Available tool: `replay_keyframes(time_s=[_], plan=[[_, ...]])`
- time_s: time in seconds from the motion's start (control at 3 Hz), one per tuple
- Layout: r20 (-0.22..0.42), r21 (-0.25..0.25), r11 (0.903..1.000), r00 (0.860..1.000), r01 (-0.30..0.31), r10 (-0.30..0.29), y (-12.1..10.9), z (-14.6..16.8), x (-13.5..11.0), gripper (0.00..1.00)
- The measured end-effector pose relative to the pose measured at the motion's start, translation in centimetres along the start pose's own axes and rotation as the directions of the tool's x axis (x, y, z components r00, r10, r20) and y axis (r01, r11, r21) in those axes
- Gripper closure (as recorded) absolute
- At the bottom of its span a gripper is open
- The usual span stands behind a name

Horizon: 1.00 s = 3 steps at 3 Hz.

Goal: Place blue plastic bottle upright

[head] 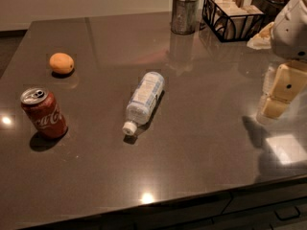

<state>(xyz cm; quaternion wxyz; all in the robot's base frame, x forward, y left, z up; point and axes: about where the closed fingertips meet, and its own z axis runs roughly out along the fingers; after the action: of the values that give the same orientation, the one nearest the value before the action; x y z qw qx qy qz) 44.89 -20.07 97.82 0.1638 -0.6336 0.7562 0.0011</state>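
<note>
The blue plastic bottle (pixel 143 100) lies on its side near the middle of the dark table (pixel 201 143), its white cap pointing toward the front left. It is clear plastic with a pale blue-and-white label. My gripper (pixel 279 96) hangs at the right edge of the view, well to the right of the bottle and above the table. It holds nothing that I can see.
A red Coca-Cola can (pixel 43 112) stands at the front left. An orange (pixel 62 63) lies behind it. A metal cup (pixel 184 14) and a black wire basket (pixel 231 16) stand at the back right.
</note>
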Motion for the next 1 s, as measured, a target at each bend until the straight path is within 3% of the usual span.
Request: replay_keyframes(time_s=[0.33, 0.67, 1.0], plan=[[0.093, -0.054, 0.9837, 0.982, 0.171, -0.166, -0.9, 2.8, -5.0, 0.00], [0.151, -0.058, 0.9377, 0.932, 0.342, -0.331, -1.8, 5.8, -9.5, 0.00], [0.182, -0.049, 0.8815, 0.872, 0.470, -0.454, -2.2, 8.2, -12.8, 0.00]])
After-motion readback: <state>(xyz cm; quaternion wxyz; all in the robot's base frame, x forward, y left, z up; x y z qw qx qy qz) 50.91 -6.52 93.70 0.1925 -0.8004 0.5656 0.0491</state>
